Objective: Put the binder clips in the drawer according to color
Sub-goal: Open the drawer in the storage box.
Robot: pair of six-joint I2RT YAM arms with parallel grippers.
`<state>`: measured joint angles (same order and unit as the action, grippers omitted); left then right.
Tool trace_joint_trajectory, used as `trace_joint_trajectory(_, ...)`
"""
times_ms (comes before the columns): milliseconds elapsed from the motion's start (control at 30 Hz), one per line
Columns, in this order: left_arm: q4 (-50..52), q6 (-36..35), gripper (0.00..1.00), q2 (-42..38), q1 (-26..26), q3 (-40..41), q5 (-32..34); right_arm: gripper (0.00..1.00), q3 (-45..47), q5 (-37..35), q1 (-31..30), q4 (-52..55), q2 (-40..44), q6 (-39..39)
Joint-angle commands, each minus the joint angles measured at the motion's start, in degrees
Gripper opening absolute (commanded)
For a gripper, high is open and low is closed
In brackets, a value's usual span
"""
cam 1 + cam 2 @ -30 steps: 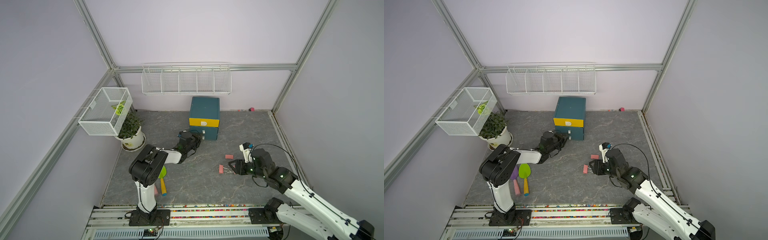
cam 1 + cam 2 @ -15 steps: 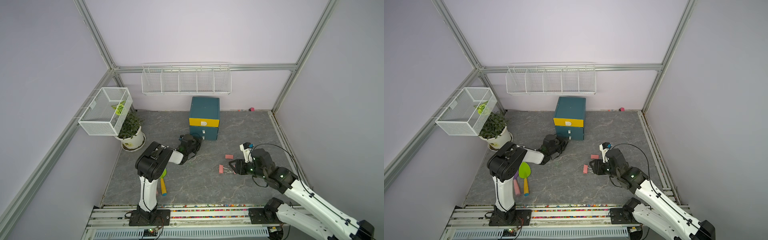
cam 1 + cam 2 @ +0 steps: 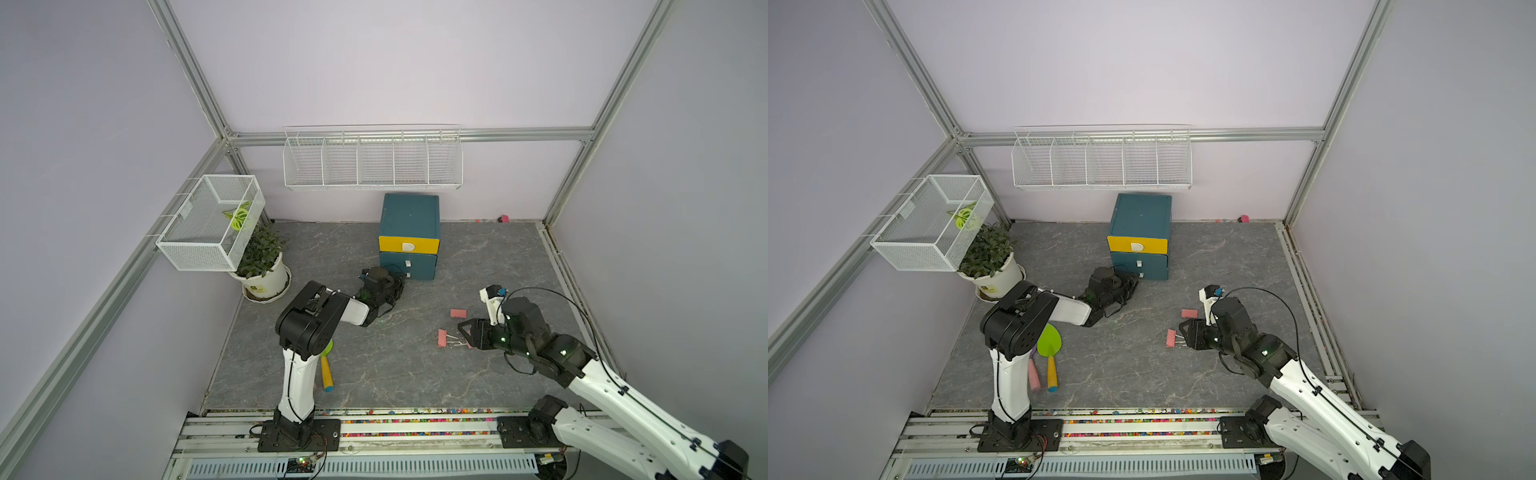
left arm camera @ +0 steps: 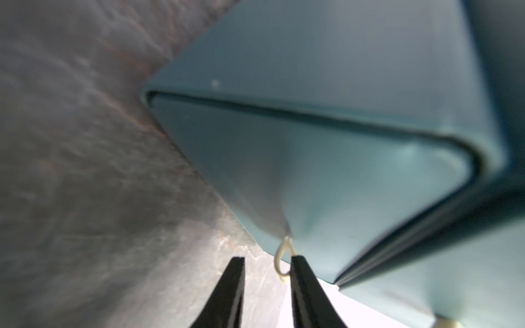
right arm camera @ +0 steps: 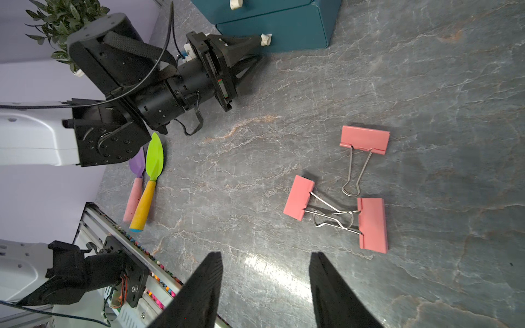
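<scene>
The drawer is a teal cabinet with a yellow top front, standing by the back wall, also in the other top view. My left gripper is low at the bottom front. Its jaws are open, with the white pull between them against one finger. Three pink binder clips lie on the grey floor. Two of them have tangled handles. My right gripper hovers open beside them, holding nothing, and shows in both top views.
Two toy trowels lie on the floor under the left arm. A potted plant stands at the left wall under a wire basket. A long wire basket hangs above the cabinet.
The left arm's elbow has swung right and its gripper has moved closer to the bottom drawer's pull. The right arm and the pink clips have not moved.
</scene>
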<state>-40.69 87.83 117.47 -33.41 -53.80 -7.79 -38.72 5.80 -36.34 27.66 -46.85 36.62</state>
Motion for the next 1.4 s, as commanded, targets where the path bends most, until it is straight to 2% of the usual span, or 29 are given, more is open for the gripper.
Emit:
trace_joint_trajectory(0,-1.9,0.3,0.33,1.8,-0.2,-1.9,-0.3,0.56,0.6,-0.5,0.3,0.0,0.2,-0.1)
trace_joint_trajectory(133,-3.8,1.2,0.33,1.3,-0.5,-0.9,0.6,0.56,0.5,-0.6,0.2,0.3,0.2,-0.2)
trace_joint_trajectory(267,-2.2,0.6,0.39,-1.0,-1.2,0.2,2.1,0.56,0.8,-0.5,0.3,-0.1,0.0,-0.1)
trace_joint_trajectory(433,-3.2,1.8,0.38,1.6,-1.3,-1.8,0.2,0.55,0.7,-0.4,0.2,-0.5,-0.5,0.1)
trace_joint_trajectory(533,-2.6,1.8,0.33,2.1,-1.4,-2.0,0.6,0.55,0.6,-0.6,0.3,0.0,0.0,-0.1)
trace_joint_trajectory(767,-2.6,1.5,0.02,2.4,-1.3,-2.5,1.4,0.56,1.1,-0.7,0.3,0.2,0.3,-0.1)
trace_joint_trajectory(800,-2.6,1.5,0.00,2.4,-1.3,-2.3,1.5,0.56,1.0,-0.7,0.3,0.1,0.3,-0.1)
trace_joint_trajectory(1033,-1.5,1.0,0.00,-1.8,-2.1,2.2,1.4,0.55,-0.1,-3.8,0.3,3.0,-1.8,0.0)
trace_joint_trajectory(1367,1.3,1.3,0.00,-12.3,-6.4,13.0,2.1,0.57,-1.5,-7.6,0.3,6.6,-5.7,0.3)
